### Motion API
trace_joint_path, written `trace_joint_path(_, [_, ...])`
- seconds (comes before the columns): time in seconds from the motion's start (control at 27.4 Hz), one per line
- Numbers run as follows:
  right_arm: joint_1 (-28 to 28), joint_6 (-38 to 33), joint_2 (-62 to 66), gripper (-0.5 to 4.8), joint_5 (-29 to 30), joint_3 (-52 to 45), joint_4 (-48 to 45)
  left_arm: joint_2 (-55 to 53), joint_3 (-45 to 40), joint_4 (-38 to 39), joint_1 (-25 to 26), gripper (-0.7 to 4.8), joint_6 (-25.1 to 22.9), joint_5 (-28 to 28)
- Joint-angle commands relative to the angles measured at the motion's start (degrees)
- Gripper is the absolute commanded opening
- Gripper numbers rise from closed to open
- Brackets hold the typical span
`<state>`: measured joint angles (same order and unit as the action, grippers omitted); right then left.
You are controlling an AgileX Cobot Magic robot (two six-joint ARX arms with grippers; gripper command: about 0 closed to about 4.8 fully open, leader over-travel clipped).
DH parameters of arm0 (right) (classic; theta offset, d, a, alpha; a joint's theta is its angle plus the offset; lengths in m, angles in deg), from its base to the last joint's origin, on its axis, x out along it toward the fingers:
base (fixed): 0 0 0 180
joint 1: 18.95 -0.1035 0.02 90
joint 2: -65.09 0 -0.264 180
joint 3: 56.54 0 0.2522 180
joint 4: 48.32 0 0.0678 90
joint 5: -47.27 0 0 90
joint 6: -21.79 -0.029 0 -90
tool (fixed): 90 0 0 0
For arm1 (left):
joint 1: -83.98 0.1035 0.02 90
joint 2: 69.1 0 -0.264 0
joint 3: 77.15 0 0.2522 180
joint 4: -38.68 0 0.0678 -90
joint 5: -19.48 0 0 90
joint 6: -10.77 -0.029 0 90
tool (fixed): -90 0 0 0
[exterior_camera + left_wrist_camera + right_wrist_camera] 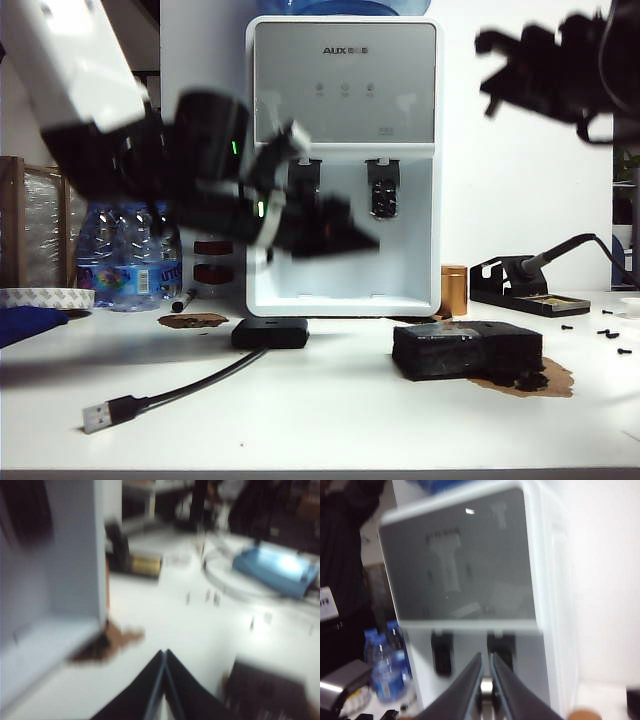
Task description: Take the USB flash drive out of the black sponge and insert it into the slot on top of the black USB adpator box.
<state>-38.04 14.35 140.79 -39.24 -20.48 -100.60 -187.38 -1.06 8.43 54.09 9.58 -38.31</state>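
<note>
Exterior view: your left gripper (355, 240) hung in mid-air left of centre, in front of the water dispenser (345, 160), its dark tapered tips pointing right, well above the table (330, 420). In the left wrist view the same gripper (164, 655) showed its two fingers pressed together to a point with nothing seen between them; the picture was blurred.

Your right gripper (490, 75) sat at the upper right of the exterior frame, high above the table and motion-blurred. In the right wrist view that gripper (486, 659) faced the dispenser's grey panel, its fingers nearly touching and holding a small, light metallic thing, most likely the flash drive.

The adaptor box (270, 332) lay flat on the table below the dispenser, its cable (190, 385) running to a plug (98, 416) at lower left. The sponge (467, 350) rested right of centre, well apart from the box. The slot could not be made out.
</note>
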Motion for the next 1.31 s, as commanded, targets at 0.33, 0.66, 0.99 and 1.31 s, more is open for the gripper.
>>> trace_joint_path(0.33, [0.39, 7.72, -8.00, -0.04, 18.47, 24.00, 32.92, 25.20, 0.24, 10.10, 4.68, -0.05, 5.31, 0.09])
trace_joint_path(0.66, [3.23, 4.24, -7.98, -0.04, 35.82, 26.69, 34.05, 45.09, 0.24, 33.64, 15.08, -0.05, 2.62, 9.46])
trace_joint_path(0.99, [4.00, -5.97, 3.43, -0.04, 62.12, 41.16, 38.51, 49.83, 0.22, 57.24, 33.79, -0.05, -11.17, 23.58])
trace_joint_path(1.31, [3.13, -5.35, 15.91, -0.04, 61.02, 47.30, 39.01, 49.83, -3.56, 81.53, 38.66, -0.05, -40.89, 28.89])
